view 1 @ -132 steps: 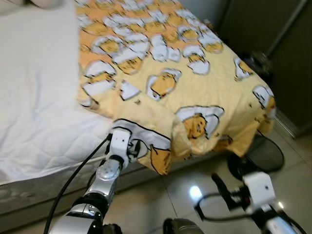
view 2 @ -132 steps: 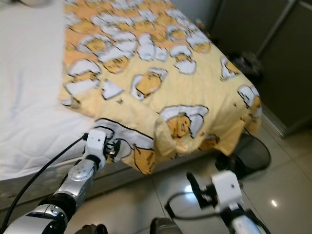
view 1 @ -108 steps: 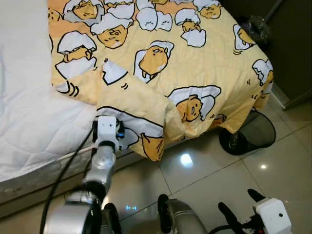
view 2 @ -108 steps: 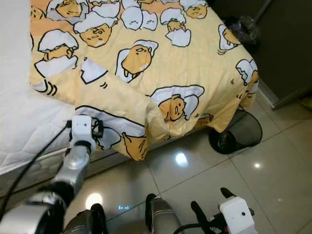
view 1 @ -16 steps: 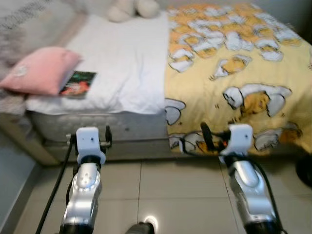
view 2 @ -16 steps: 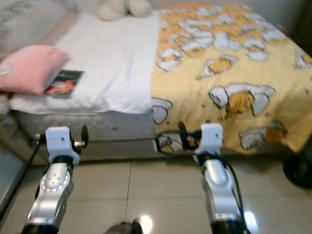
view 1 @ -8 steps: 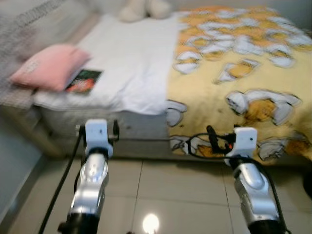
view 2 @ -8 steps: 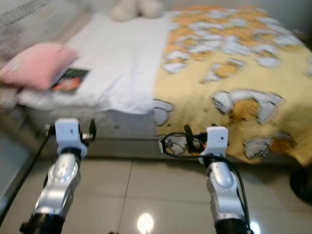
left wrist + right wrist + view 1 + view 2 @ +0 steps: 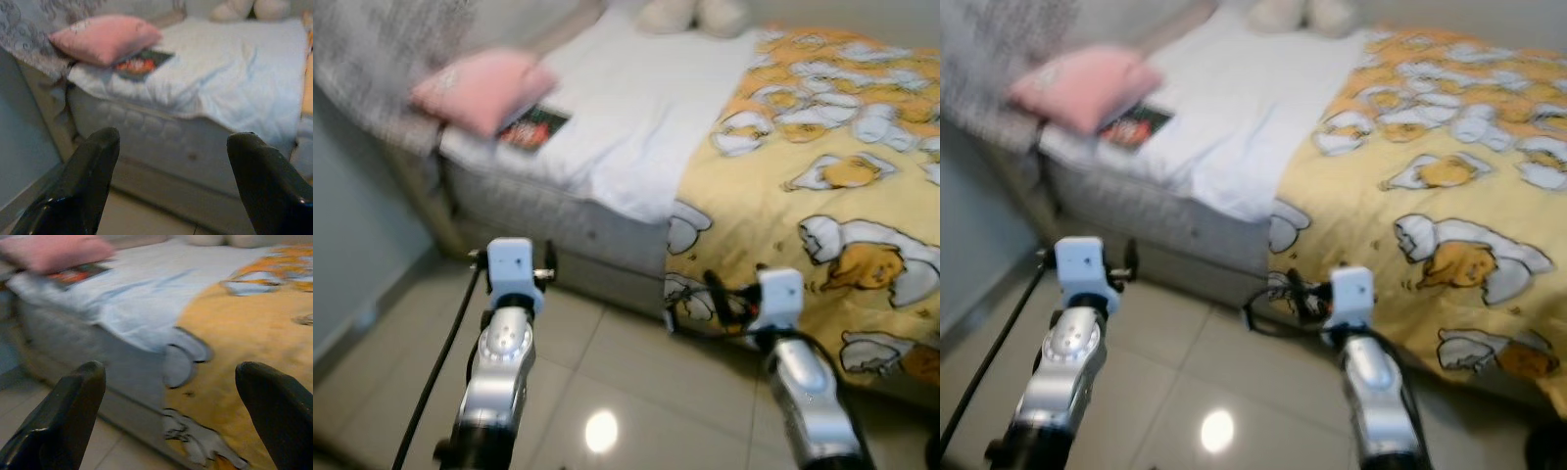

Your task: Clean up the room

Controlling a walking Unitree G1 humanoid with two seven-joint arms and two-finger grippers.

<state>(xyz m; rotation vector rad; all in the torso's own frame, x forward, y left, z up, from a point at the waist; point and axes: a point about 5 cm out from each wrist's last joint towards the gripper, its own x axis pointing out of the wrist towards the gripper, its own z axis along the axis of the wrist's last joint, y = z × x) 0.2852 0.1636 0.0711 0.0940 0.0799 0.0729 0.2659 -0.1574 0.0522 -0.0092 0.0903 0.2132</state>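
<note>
Beside the pink pillow (image 9: pixel 481 86), at the head end of the bed (image 9: pixel 636 127), lies a book (image 9: pixel 534 124) flat on the white sheet, one edge tucked just under the pillow: likely the next thing to tidy. Spread over the foot half of the bed, well apart from the pillow, a yellow cartoon-print blanket (image 9: pixel 832 186) draping over the mattress edge toward the floor. Beyond the pillow, against the far wall, a pale plush toy (image 9: pixel 697 14), blurred. Short of the bed and high over the tiled floor (image 9: pixel 607 372), left claw (image 9: pixel 168 186) with fingers spread wide and holding nothing, aimed roughly at the mattress side below the pillow; right claw (image 9: pixel 171 421) equally wide and empty, facing the seam where blanket meets sheet. To do this step well: finish the approach until close to the pillow end, settle so the blur clears, then keep the left arm above mattress height and come at the book's free edge, away from the pillow, with a flat, shallow pinch so the sheet is not gathered along with it. Compared with a second ago, whole scene shifted rightward and the pillow end slightly farther off, a camera turn rather than any movement of the bedding; both claws as open and empty as then.
</note>
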